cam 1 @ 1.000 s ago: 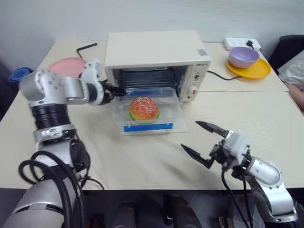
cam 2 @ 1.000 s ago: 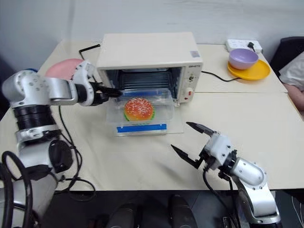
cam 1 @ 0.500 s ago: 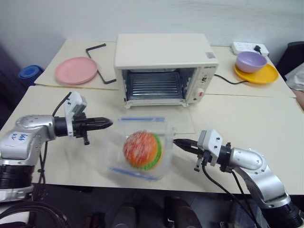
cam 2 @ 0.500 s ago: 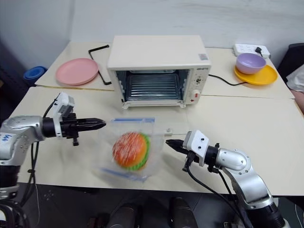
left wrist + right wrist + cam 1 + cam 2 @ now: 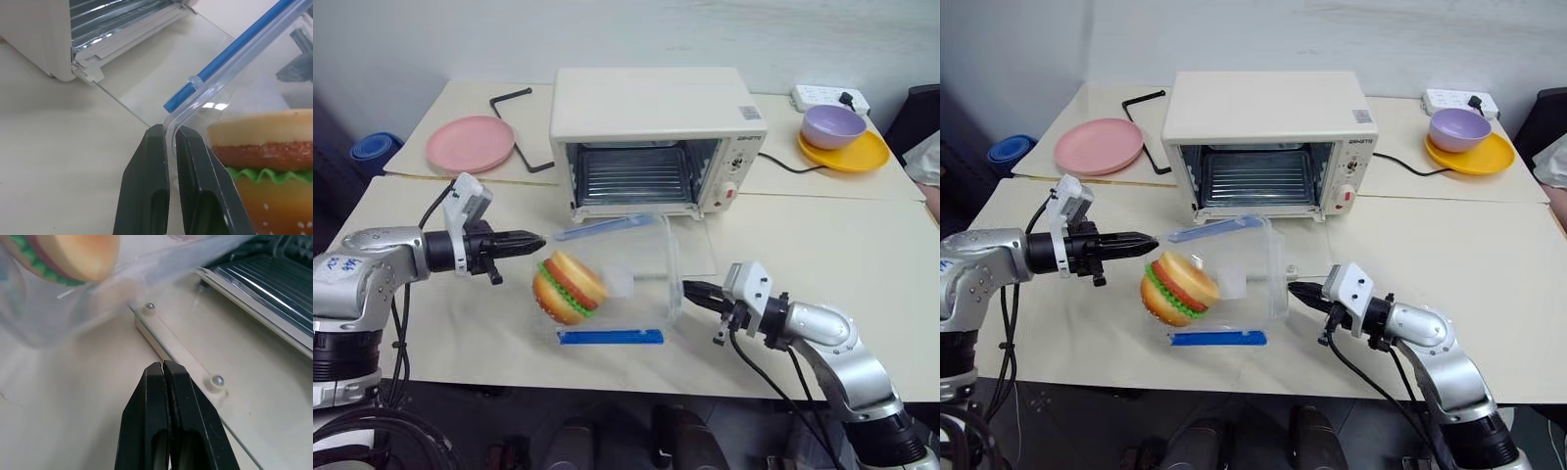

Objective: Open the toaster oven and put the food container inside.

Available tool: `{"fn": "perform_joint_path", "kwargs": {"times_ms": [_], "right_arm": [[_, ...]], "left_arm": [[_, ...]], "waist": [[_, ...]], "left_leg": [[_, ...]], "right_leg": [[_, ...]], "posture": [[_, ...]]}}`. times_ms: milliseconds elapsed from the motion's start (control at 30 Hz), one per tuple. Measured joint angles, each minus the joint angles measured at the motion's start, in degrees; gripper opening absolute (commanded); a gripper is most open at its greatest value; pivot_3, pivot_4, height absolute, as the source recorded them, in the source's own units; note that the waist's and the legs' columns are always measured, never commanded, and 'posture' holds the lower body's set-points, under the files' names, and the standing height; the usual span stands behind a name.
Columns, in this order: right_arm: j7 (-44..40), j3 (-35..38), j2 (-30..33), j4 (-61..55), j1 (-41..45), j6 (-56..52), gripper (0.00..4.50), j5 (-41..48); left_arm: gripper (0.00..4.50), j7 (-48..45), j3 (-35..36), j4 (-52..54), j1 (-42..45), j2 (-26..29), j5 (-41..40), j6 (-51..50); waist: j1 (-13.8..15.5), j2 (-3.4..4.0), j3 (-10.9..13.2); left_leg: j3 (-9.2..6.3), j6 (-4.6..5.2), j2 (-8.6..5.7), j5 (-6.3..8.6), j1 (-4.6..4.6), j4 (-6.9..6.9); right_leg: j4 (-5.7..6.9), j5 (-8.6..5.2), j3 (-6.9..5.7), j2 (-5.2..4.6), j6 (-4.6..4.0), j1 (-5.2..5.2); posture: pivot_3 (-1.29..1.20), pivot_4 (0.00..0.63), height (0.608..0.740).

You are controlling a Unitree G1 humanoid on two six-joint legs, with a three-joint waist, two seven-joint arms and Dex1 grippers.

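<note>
The cream toaster oven (image 5: 656, 113) stands at the back middle of the table, its wire rack showing and its glass door (image 5: 146, 83) folded down flat in front. Before it, the clear food container (image 5: 626, 279) is tipped on its side, one blue clip (image 5: 610, 336) low and one up. The toy hamburger (image 5: 566, 287) leans against its left wall. From the left, my left gripper (image 5: 538, 238) is shut on the container's thin rim (image 5: 183, 110). My right gripper (image 5: 688, 288) is shut with nothing in it. Its tip is at the container's right side, over the door's handle strip (image 5: 181, 352).
A pink plate (image 5: 470, 144) and a black hex key (image 5: 514, 127) lie at the back left. At the back right, a purple bowl (image 5: 832, 125) sits on a yellow plate (image 5: 847, 152) beside a white power strip (image 5: 822, 98). The oven's cord runs along the right.
The camera view has shifted. The container, which lay on the open door at the oven mouth, now stands tipped up in front of it. Both grippers have gone from open to shut.
</note>
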State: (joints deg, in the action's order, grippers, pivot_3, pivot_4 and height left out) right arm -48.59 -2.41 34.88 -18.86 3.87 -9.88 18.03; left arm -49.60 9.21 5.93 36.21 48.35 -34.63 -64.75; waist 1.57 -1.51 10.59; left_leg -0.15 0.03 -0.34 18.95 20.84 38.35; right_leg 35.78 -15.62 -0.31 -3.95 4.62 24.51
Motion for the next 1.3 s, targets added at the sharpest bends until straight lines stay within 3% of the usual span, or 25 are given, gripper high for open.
{"fn": "perform_joint_path", "kwargs": {"times_ms": [200, 367, 667, 900, 1067, 1300], "right_arm": [[-1.36, 4.17, 1.94, -3.51, -5.94, -0.28, 0.06, 2.54], [-1.35, 7.07, 2.92, -5.61, -9.19, -1.46, 0.06, 4.04], [0.43, 6.47, 1.74, -7.66, -9.27, -2.13, 0.06, 4.06], [1.94, 6.18, 0.58, -8.18, -10.4, -2.74, 0.06, 3.95], [3.09, 5.15, -0.15, -8.93, -11.15, -2.74, 0.0, 3.84], [4.06, 5.12, -0.35, -9.2, -11.77, -2.73, 0.0, 3.81]], "left_arm": [[0.0, 8.96, 0.15, -3.0, 13.51, -1.23, -1.22, -18.59], [0.0, 9.96, -7.17, -9.47, 21.96, -1.3, -0.73, -23.89], [0.0, -3.1, -28.09, -27.65, 32.39, -0.78, 8.48, -8.39], [0.0, -10.82, -33.78, -43.96, 39.3, -4.91, 18.38, 5.17], [1.5, -10.04, -30.79, -51.79, 41.84, -10.33, 21.3, 10.57], [3.58, -12.8, -28.05, -51.9, 41.54, -10.8, 21.68, 10.47]], "waist": [[-1.3, 0.02, 0.01], [-1.8, 0.02, 0.01], [-1.63, 0.02, 0.01], [-1.49, 0.02, 0.01], [-1.3, 0.02, 0.01], [-1.47, 0.01, 0.02]], "left_leg": [[0.06, -0.04, 0.08, -0.02, 0.11, 0.03], [0.05, -0.15, 0.11, -0.09, 0.1, 0.01], [0.14, -0.34, 0.06, -0.19, 0.1, 0.01], [0.16, -0.09, 0.04, -0.11, 0.2, 0.09], [0.14, 0.05, 0.04, -0.03, 0.39, 0.41], [0.12, 0.07, 0.05, -0.01, 0.39, 0.63]], "right_leg": [[0.13, 0.05, 0.13, 0.36, 0.09, 0.11], [0.17, 0.04, 0.15, 0.41, 0.08, 0.15], [0.11, 0.02, 0.21, 0.48, 0.04, 0.22], [0.09, 0.02, 0.19, 0.48, 0.05, 0.27], [0.17, 0.05, 0.15, 0.44, 0.14, 0.28], [0.18, 0.06, 0.18, 0.43, 0.16, 0.28]], "posture": [[0.0, 0.15, 0.74], [0.0, 0.15, 0.74], [0.0, 0.15, 0.74], [0.0, 0.15, 0.74], [0.0, 0.15, 0.74], [0.0, 0.15, 0.74]]}}
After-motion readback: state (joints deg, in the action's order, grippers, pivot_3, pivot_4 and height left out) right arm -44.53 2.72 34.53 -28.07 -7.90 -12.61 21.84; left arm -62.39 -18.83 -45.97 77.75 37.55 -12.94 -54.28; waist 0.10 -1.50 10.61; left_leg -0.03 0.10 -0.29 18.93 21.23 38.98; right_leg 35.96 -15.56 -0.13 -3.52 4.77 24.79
